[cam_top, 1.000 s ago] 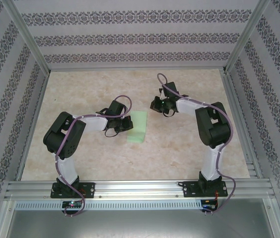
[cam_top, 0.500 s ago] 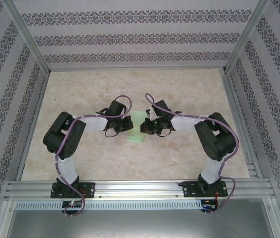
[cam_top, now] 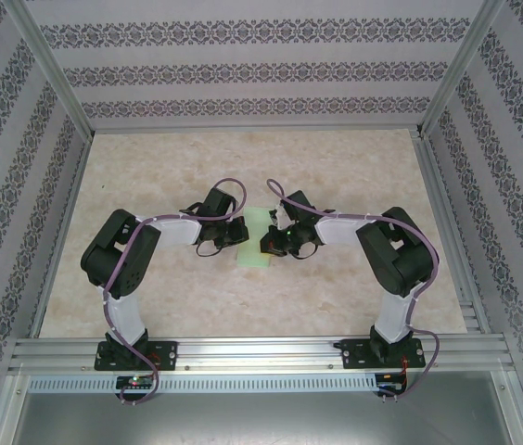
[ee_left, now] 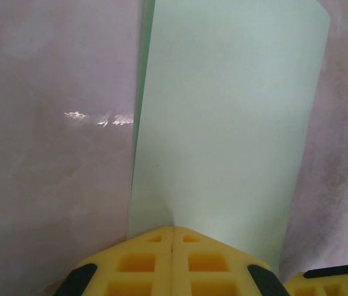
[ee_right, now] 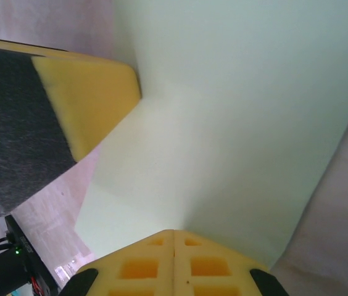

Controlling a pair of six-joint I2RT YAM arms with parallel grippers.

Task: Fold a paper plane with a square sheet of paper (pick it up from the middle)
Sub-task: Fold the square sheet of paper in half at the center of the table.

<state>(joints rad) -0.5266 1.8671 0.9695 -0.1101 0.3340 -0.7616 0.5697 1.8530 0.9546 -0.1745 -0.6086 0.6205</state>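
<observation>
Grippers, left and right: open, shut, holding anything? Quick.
Left gripper: closed, pinching the green paper.
Right gripper: closed, pinching the same paper.

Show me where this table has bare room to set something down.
Free: the far strip of table along the back wall, and the near patch between the left arm base and right arm base, ahead of the rail. Crowded: the middle, where both jaws pinch the pale-green sheet of paper.

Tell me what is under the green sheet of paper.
The pale marbled table shows around the sheet of paper, and a lower green layer peeks out along its left edge. The table directly beneath is covered. The left hand pinches its near edge.
</observation>
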